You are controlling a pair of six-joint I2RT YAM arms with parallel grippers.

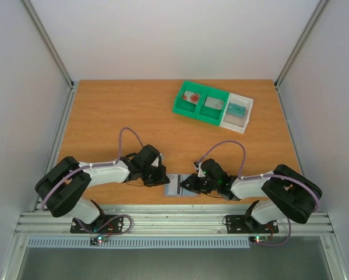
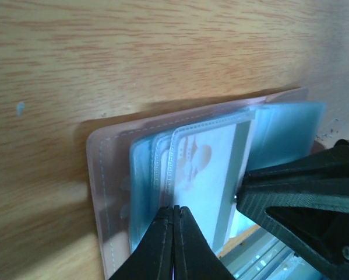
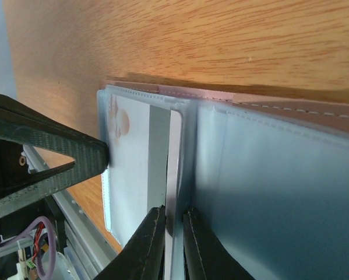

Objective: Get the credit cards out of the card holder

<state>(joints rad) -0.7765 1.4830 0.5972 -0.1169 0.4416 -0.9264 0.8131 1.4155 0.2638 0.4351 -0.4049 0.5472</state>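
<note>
The card holder (image 2: 144,175) looks glossy clear plastic, the table (image 2: 133,52) matt grained wood.

Top external: overhead, whole table (image 1: 133,116). Wrist views: close, from opposite sides, sharing card holder (image 2: 145,175).

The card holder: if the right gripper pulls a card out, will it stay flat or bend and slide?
The card holder probably flexes: its clear sleeves look thin and fan apart. It is likely light and may slide on the smooth table unless the left gripper pins it.
</note>
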